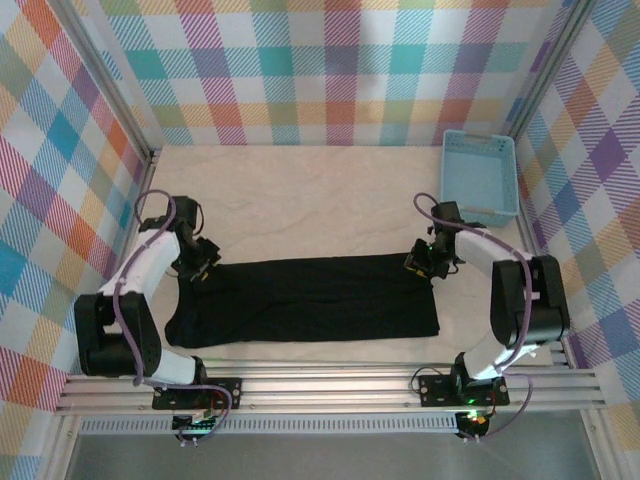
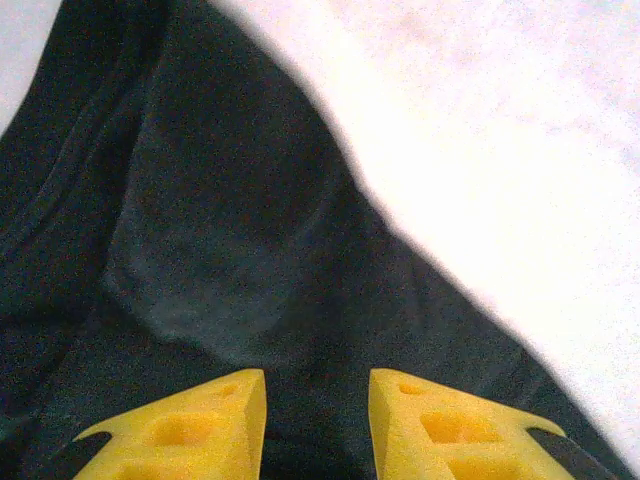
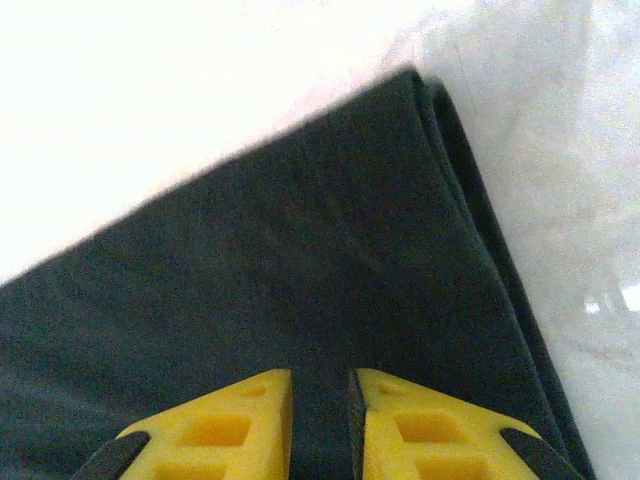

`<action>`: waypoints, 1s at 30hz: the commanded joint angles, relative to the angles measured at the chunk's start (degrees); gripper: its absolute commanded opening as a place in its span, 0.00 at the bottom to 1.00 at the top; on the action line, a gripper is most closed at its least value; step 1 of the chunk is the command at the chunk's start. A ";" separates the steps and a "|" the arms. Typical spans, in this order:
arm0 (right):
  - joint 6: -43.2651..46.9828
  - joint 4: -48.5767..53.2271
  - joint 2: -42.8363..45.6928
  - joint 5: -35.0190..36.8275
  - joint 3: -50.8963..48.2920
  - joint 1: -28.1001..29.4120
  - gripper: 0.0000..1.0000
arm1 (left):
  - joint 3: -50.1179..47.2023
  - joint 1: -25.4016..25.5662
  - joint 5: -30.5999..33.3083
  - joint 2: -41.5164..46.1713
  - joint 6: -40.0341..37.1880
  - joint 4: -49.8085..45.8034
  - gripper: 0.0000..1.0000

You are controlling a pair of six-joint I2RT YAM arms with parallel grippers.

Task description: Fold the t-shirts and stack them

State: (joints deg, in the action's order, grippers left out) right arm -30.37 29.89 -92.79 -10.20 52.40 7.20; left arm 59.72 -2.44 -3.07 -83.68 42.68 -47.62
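A black t-shirt (image 1: 310,300) lies folded into a long band across the near part of the table. My left gripper (image 1: 203,262) sits over its far left corner. In the left wrist view the yellow fingers (image 2: 200,425) stand apart above the dark cloth (image 2: 230,230), so the left gripper (image 2: 318,400) is open with nothing pinched. My right gripper (image 1: 422,258) is at the shirt's far right corner. Here too the gripper (image 3: 320,400) is open, by a narrow gap, just over the folded cloth (image 3: 300,270), whose doubled edge runs down the right.
A light-blue plastic basket (image 1: 480,175) stands at the back right corner, beyond the right arm. The table is covered in a cream cloth (image 1: 320,200). Checked walls close it in on three sides, and a metal rail (image 1: 330,385) runs along the front.
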 commanded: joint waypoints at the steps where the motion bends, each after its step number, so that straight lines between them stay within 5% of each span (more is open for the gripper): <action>1: -0.91 -1.33 -3.07 -0.88 3.65 -0.28 0.23 | 3.58 -4.25 2.89 -3.82 -1.49 -0.85 0.33; 8: -2.47 -1.51 -8.45 -0.76 7.59 -0.37 0.22 | 3.61 -12.59 -2.86 -10.51 -3.64 4.43 0.37; 14: -3.64 1.22 -13.45 1.47 9.35 -2.57 0.16 | 6.15 -16.38 -3.47 -20.10 -2.32 4.28 0.11; 16: -3.47 1.73 -14.04 1.67 10.10 -3.28 0.16 | 6.48 -18.18 -4.02 -22.02 -1.54 5.56 0.10; 22: -1.39 4.45 -18.44 2.77 16.28 -4.18 0.16 | 14.66 -18.44 -7.66 -29.85 -3.80 5.87 0.00; 30: 3.66 5.23 -19.01 2.72 23.58 -5.20 0.16 | 27.21 -15.74 -10.19 -34.30 -6.97 3.14 0.00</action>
State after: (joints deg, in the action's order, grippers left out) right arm -29.87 33.45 -113.43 -10.74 75.66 3.09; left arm 84.82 -18.92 -14.50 -117.73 37.71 -43.77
